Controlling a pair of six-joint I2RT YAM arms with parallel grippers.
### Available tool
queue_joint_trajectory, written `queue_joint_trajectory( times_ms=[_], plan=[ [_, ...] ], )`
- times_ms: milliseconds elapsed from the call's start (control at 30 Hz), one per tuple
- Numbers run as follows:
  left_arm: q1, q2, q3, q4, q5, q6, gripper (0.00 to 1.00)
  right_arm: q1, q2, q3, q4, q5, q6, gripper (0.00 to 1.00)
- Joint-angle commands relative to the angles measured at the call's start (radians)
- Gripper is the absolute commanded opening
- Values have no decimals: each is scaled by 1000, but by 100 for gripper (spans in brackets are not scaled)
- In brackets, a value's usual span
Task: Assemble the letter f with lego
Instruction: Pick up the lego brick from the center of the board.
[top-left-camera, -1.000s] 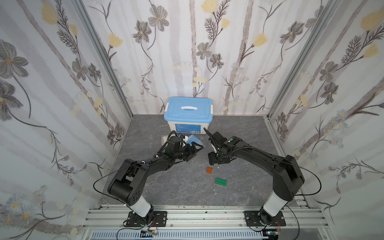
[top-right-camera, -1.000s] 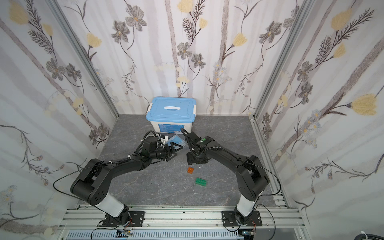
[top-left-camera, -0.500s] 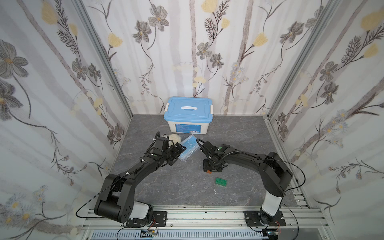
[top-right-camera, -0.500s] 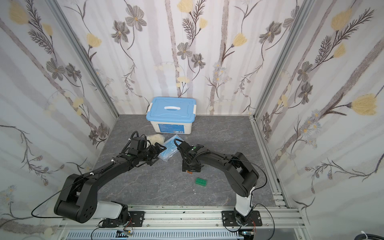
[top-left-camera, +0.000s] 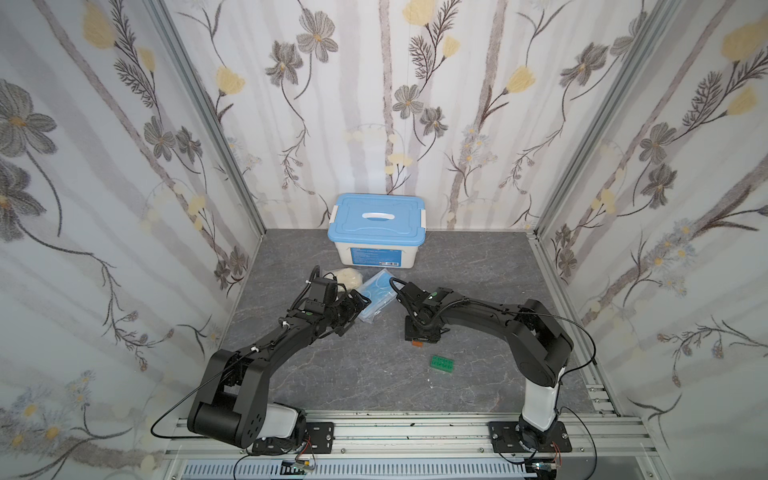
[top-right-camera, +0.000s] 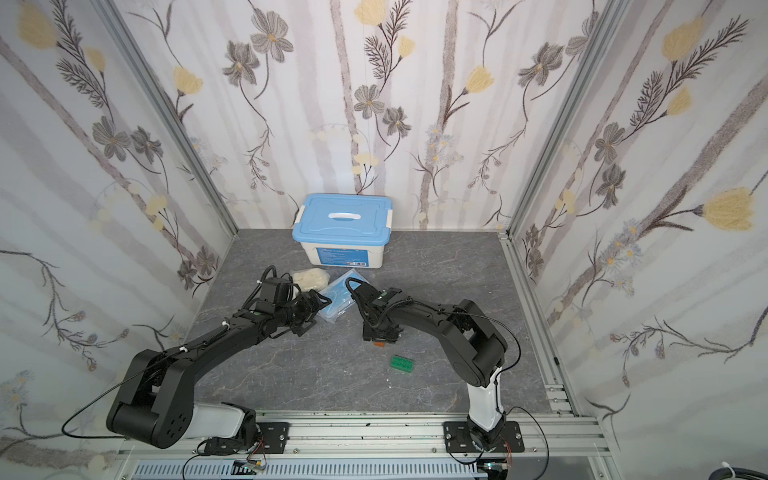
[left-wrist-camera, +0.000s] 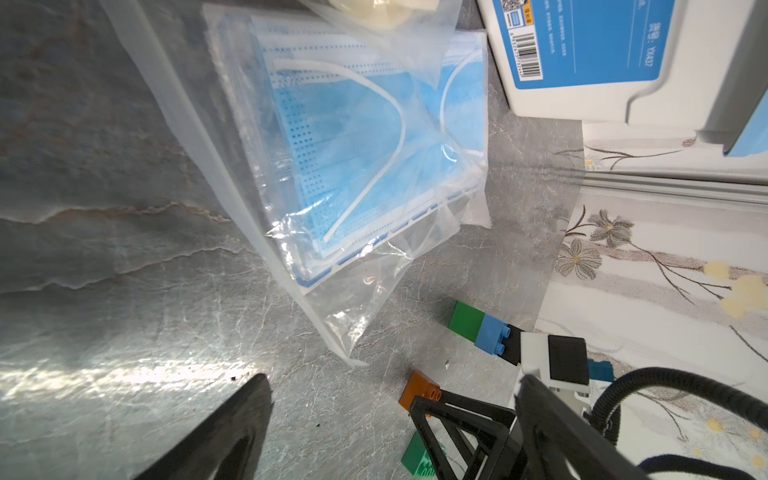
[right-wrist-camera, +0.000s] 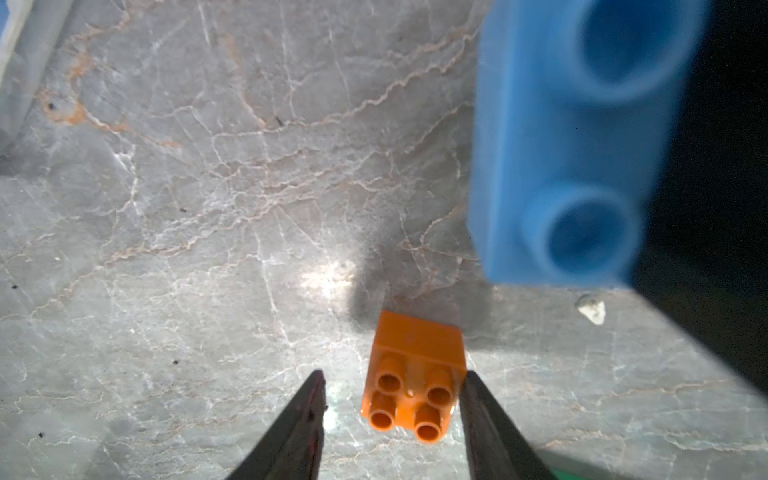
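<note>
Fingertips (right-wrist-camera: 482, 419) of right gripper (right-wrist-camera: 394, 376) spread, flanking small orange studded plastic brick (right-wrist-camera: 419, 345), not yet pinching; rests near flat green studded brick (top-left-camera: 441, 365). Seems light, rigid, slick: take by smooth opposite sides. Left gripper (top-left-camera: 354, 313) splayed, empty.

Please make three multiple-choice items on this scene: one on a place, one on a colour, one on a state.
1. Where does the loose green brick lie?
A) held aloft
B) on the table, nearer the rail than the orange brick
C) stacked on another brick

2. What colour is the brick between the fingers of the right gripper?
A) black
B) orange
C) white

3. How is the left gripper?
A) open, holding nothing
B) shut on a brick
C) shut, empty

Key: 1 B, both top views show it flat there; 2 B, clear in the right wrist view; 3 A, fingers wide apart.
</note>
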Motion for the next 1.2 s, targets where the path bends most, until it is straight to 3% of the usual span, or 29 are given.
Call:
queue_joint_trajectory(
  times_ms=[0, 867, 1167],
  plan=[
    [1, -5, -2, 31, 1, -7, 94, 1, 13, 16, -3, 39, 17, 52],
    [1, 9, -12, 67, 22, -16, 94, 13, 64, 59, -24, 74, -17, 40],
    [-1, 37, -13, 93, 34, -3, 90, 12, 29, 87, -60, 81, -50, 24]
  ],
)
